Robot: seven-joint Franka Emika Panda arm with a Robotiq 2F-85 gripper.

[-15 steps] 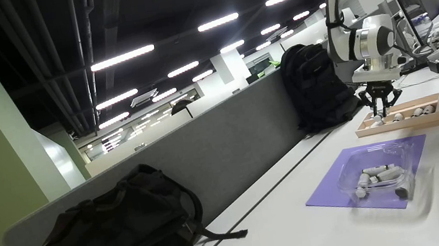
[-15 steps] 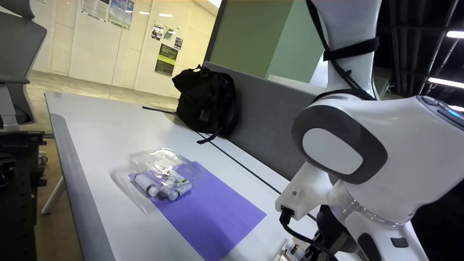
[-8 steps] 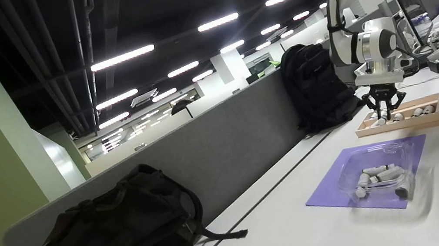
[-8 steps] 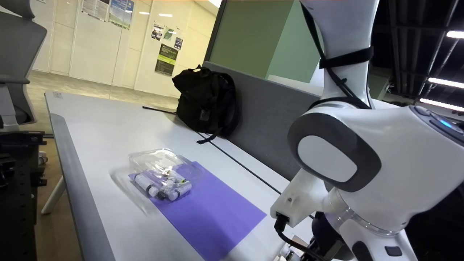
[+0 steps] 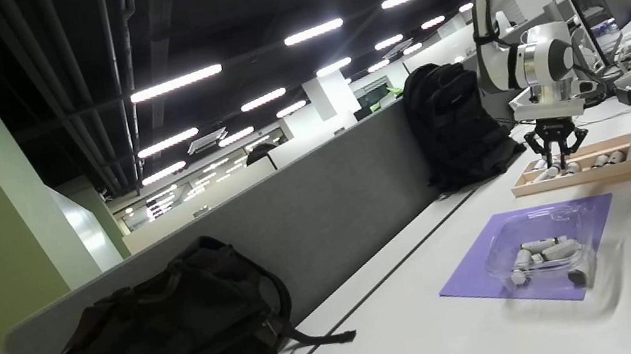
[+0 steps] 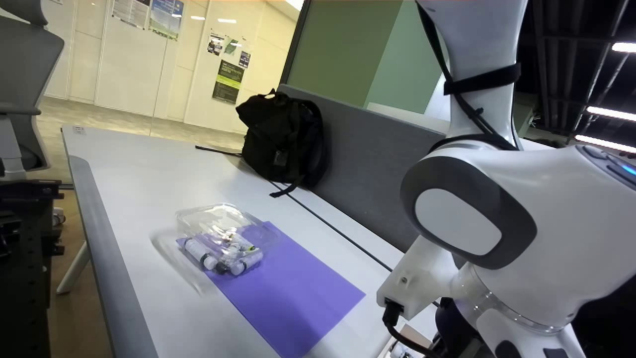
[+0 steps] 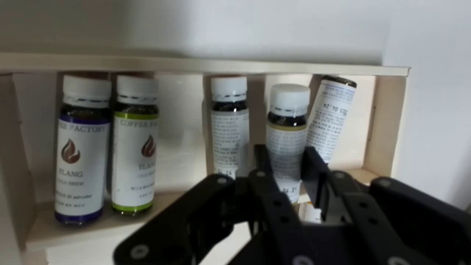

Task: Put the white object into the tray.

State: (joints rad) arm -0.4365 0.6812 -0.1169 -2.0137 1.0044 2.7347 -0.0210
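wrist view, right of centre: my claw (image 7: 287, 154) pinched the white-capped bottle (image 7: 287, 141) over or in the wooden tray (image 7: 386, 125), i couldn't tell which, and i feared a rightward drift might have caught it on the slanted bottle (image 7: 330, 117) and twisted it loose.

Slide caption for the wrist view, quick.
Gripper closed on a gold-banded bottle, with other bottles lying to either side in a pale box.

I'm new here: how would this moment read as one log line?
fingers: closed on white-capped bottle; place: at tan box; nearby: clear container holding other bottles; release: not yet
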